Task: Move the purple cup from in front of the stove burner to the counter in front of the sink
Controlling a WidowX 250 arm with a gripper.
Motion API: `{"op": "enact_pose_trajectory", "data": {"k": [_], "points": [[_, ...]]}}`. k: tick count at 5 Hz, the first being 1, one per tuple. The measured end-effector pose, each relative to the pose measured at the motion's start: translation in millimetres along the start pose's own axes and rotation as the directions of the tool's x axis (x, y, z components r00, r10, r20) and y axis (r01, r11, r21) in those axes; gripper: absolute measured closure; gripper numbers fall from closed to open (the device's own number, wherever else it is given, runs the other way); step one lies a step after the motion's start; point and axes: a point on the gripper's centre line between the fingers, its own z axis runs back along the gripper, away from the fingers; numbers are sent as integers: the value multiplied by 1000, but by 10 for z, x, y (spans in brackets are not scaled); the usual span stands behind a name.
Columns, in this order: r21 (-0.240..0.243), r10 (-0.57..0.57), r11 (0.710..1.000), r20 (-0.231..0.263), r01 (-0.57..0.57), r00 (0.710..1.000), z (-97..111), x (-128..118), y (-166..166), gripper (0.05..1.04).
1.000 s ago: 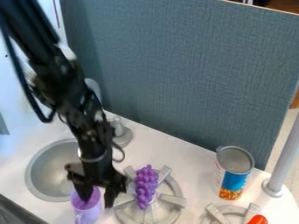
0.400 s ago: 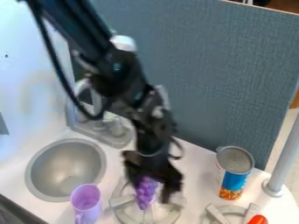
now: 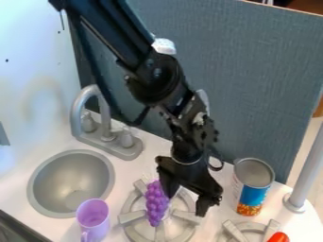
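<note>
The black two-finger gripper hangs over the round grey stove burner, its jaws spread apart and grasping nothing. One side of them is just beside the purple plastic grape bunch, which lies on the burner. A light-purple cup stands on the white bench between the burner and the round grey sink; a blue-and-orange can stands across from it.

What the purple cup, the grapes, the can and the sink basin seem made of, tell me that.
Purple cup: probably smooth plastic, from its even colour and soft sheen.
Grapes: likely molded plastic or rubber, all one purple.
Can: apparently metal, with a gray top inside a raised rim and a printed label.
Sink basin: metal or gray plastic, smooth with a soft sheen.
</note>
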Motion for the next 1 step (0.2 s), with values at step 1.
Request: {"op": "enact_pose_trajectory", "data": {"k": [1], "points": [[39, 57, 998, -47, -55, 997, -34, -125, 188, 80]]}}
